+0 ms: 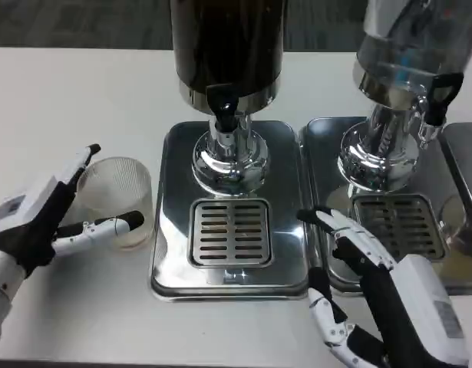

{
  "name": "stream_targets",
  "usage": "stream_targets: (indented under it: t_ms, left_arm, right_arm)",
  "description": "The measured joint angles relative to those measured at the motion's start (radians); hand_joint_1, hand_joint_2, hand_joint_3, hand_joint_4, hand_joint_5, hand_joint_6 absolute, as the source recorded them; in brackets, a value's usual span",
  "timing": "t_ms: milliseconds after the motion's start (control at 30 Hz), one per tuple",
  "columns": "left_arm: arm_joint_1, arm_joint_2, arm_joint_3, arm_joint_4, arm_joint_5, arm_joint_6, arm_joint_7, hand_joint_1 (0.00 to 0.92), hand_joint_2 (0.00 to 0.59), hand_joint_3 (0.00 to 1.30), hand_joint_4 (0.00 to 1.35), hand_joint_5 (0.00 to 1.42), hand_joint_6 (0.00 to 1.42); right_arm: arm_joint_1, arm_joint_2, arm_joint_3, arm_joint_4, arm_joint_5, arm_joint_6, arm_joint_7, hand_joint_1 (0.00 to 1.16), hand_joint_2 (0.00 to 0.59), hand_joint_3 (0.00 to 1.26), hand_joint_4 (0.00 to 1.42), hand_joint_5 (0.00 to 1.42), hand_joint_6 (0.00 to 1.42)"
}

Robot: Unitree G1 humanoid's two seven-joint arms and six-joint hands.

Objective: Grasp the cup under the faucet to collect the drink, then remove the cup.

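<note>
A clear ribbed plastic cup (pixel 120 198) stands upright on the white table, left of the dark drink dispenser's steel base (pixel 174 146). My left hand (pixel 44 222) wraps around the cup, one finger behind its rim and another across its front; whether it grips firmly is unclear. The dispenser's black faucet (pixel 224 107) hangs above the slotted drip grate (pixel 230 231), where nothing stands. My right hand (pixel 374 284) hovers at the lower right between the two bases, fingers spread and holding nothing.
A second dispenser with a clear tank (pixel 408 54) stands at the right on its own steel tray (pixel 328 146), with a black tap (pixel 443 96) and a grate (pixel 401 226). Bare white table lies to the far left and along the front.
</note>
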Motion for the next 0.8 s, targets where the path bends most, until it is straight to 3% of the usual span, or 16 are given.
stream_targets:
  t_ms: [200, 400, 567, 800]
  left_arm:
    - [-0.002, -0.011, -0.004, 0.016, -0.001, 0.001, 0.012, 0.188, 0.054, 0.0, 0.0, 0.18, 0.15]
    - [-0.002, -0.033, -0.001, 0.037, -0.008, -0.001, 0.044, 0.229, 0.068, 0.02, 0.13, 0.33, 0.34]
    - [-0.001, -0.054, 0.012, 0.048, -0.022, -0.02, 0.08, 0.239, 0.071, 0.09, 0.22, 0.44, 0.58]
    - [0.0, -0.072, 0.034, 0.057, -0.047, -0.037, 0.086, 0.25, 0.088, 0.17, 0.29, 0.52, 0.7]
  right_arm:
    - [-0.006, 0.0, -0.004, 0.0, 0.002, 0.0, 0.0, 0.52, 0.559, 0.22, 0.14, 0.13, 0.34]
    - [-0.008, 0.0, -0.007, 0.0, 0.004, 0.0, 0.001, 0.53, 0.554, 0.22, 0.14, 0.13, 0.34]
    - [-0.01, -0.001, -0.008, 0.0, 0.004, 0.0, 0.007, 0.6, 0.546, 0.23, 0.14, 0.15, 0.34]
    - [-0.002, 0.0, -0.014, -0.01, -0.003, 0.0, 0.008, 0.66, 0.541, 0.26, 0.16, 0.16, 0.34]
